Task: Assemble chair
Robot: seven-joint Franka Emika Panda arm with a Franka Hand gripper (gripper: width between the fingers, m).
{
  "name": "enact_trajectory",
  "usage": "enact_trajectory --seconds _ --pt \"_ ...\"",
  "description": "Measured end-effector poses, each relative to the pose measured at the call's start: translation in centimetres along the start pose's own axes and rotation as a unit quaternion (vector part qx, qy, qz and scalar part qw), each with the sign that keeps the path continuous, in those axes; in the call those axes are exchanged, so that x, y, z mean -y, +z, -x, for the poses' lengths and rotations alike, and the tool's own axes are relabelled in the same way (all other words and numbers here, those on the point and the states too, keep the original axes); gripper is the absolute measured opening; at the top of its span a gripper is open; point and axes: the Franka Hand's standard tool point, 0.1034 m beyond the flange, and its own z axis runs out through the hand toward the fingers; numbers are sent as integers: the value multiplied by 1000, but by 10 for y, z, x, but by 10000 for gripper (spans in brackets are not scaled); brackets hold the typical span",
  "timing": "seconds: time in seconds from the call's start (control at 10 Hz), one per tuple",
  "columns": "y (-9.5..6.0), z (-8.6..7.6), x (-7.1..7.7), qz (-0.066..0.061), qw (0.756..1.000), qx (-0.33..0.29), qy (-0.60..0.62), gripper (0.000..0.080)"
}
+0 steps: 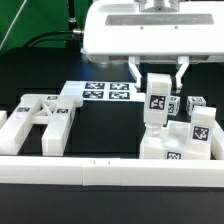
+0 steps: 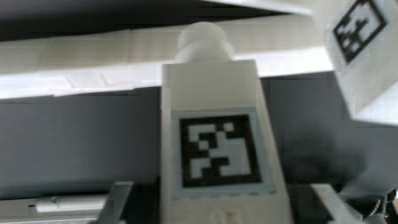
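My gripper (image 1: 158,74) hangs at the exterior view's right, shut on an upright white chair post (image 1: 158,100) that carries a square tag. The post's lower end meets the chunky white seat block (image 1: 176,145); I cannot tell whether they touch. An X-braced side frame (image 1: 43,118) lies at the exterior view's left. A small tagged cube (image 1: 197,104) sits behind the seat block. In the wrist view the post (image 2: 217,120) fills the middle, with a rounded peg at its far end. One finger (image 2: 125,200) stands on each side of it. Another tagged part (image 2: 365,30) shows beyond.
The marker board (image 1: 105,93) lies flat behind the middle of the black table. A long low white border rail (image 1: 100,176) runs along the front, and another rail piece (image 1: 10,130) closes the exterior view's left side.
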Motion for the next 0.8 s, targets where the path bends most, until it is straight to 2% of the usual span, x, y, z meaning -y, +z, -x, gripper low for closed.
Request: enact_trajectory --seconds 0.3,0.5,0.8 --pt "1 1 -1 1 1000 0 -4 287" --pt "2 17 1 1 1000 10 -3 287" --pt "5 22 -3 3 1000 16 -11 288"
